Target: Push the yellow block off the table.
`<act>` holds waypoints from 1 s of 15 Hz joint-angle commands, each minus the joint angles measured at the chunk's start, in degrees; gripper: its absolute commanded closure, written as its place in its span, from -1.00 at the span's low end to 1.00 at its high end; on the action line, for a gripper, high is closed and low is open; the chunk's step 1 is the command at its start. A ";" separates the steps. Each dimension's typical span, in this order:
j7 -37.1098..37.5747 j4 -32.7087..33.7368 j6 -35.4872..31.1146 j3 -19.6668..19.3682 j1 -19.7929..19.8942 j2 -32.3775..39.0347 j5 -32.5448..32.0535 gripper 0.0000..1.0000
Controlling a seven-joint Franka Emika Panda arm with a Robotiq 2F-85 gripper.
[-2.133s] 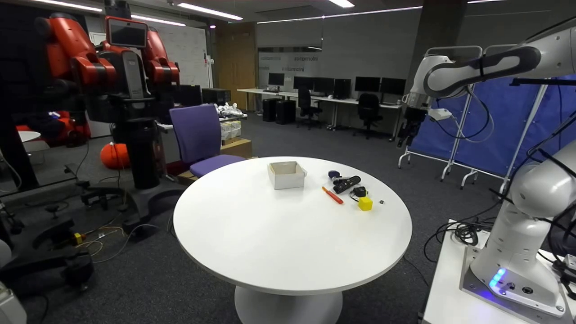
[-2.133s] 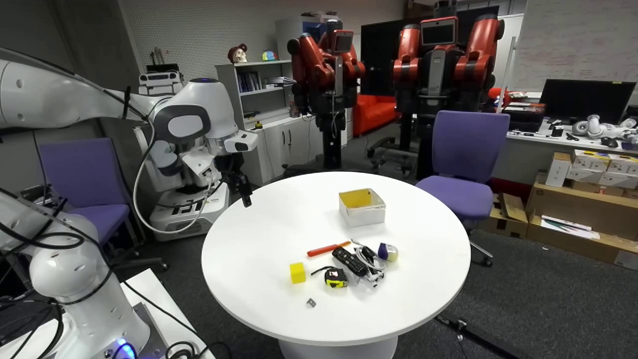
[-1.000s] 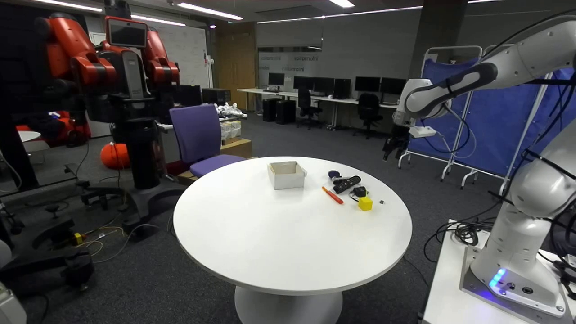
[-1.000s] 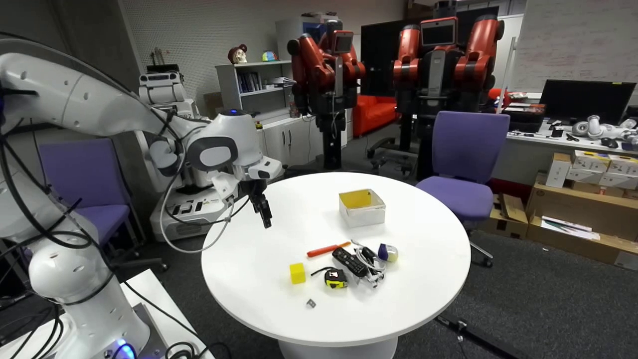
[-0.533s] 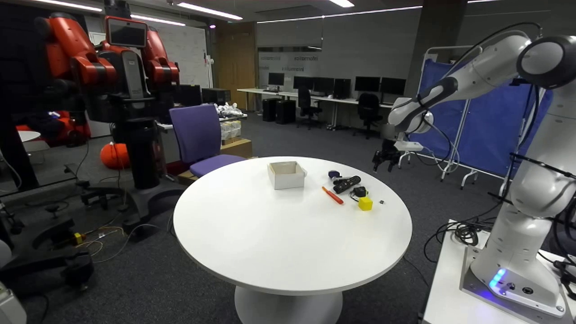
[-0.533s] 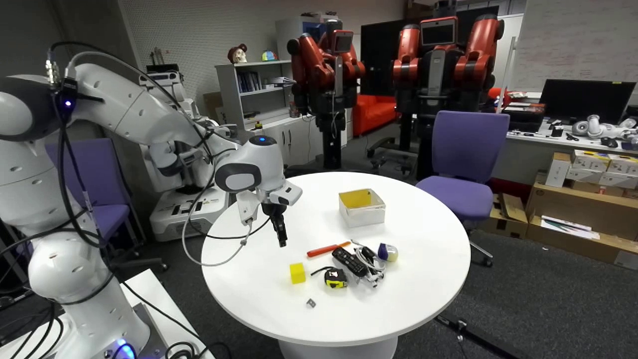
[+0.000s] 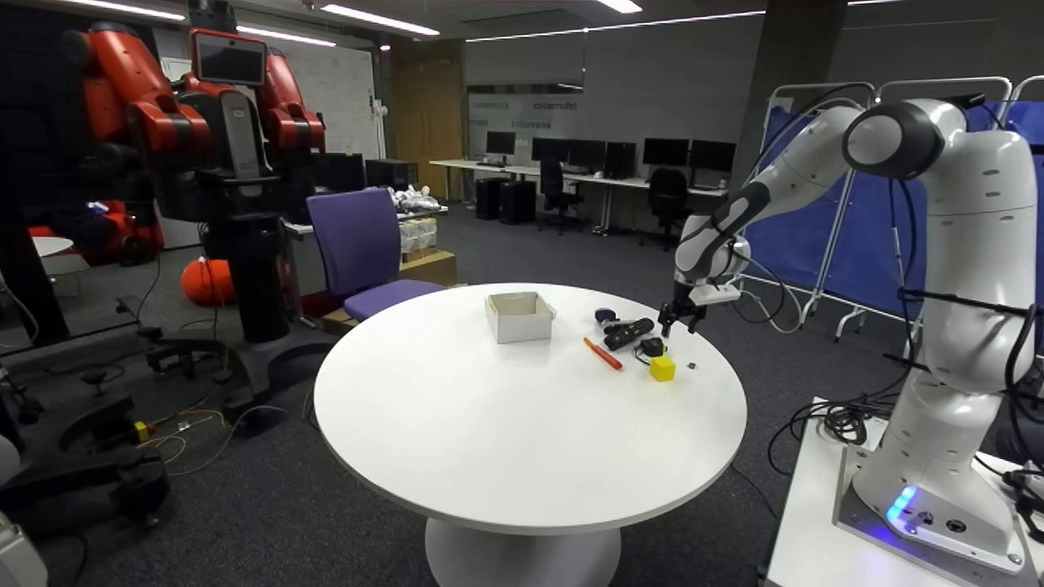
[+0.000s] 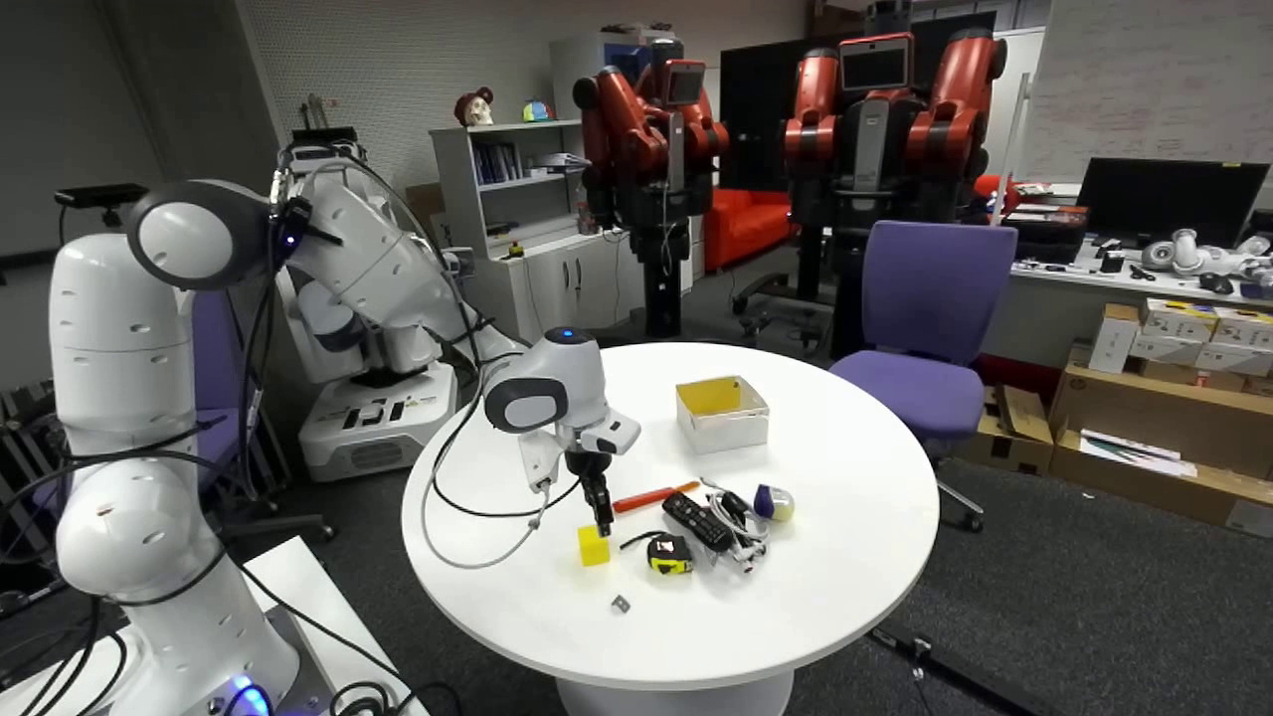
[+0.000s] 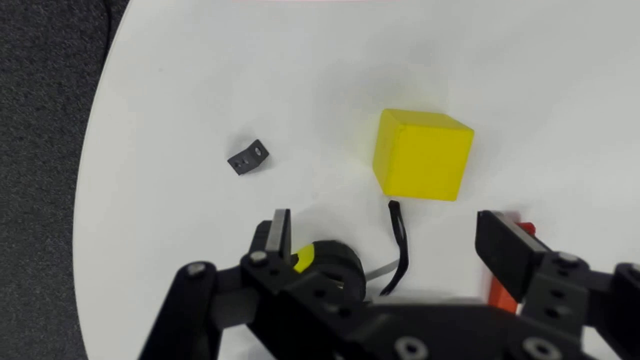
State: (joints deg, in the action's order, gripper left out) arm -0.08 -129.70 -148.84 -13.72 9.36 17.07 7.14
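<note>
In an exterior view: yellow block [image 7: 662, 369] on table [image 7: 489, 440], gripper [image 7: 679, 331] just beyond. In an exterior view: gripper tip hides block's corner; contact unclear from here. Wrist view: jaws wide apart, masking parts of tape measure [image 9: 345, 260], red stick [image 9: 502, 295].

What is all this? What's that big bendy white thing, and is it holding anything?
That's a robot arm, a machine that can move things. Two pictures look at it from outside, from different places. The close-up is taken from its wrist, looking down at the round white table. On top I can see a yellow block, a remote, a tape measure, an orange-red stick and an open white box. The black fingers do the grabbing. Right now they're spread apart near the yellow block, holding nothing.
</note>
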 commanded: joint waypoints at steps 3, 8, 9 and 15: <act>3.48 7.53 -1.32 2.73 0.86 8.25 0.71 -1.00; 7.52 12.18 0.56 4.55 1.11 12.30 3.46 -1.00; 7.93 12.76 1.03 4.66 1.00 12.80 3.50 -1.00; 6.67 13.94 9.22 5.28 1.42 13.55 3.05 -1.00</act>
State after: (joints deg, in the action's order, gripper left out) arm 7.25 -117.27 -143.85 -9.62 9.36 30.66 9.83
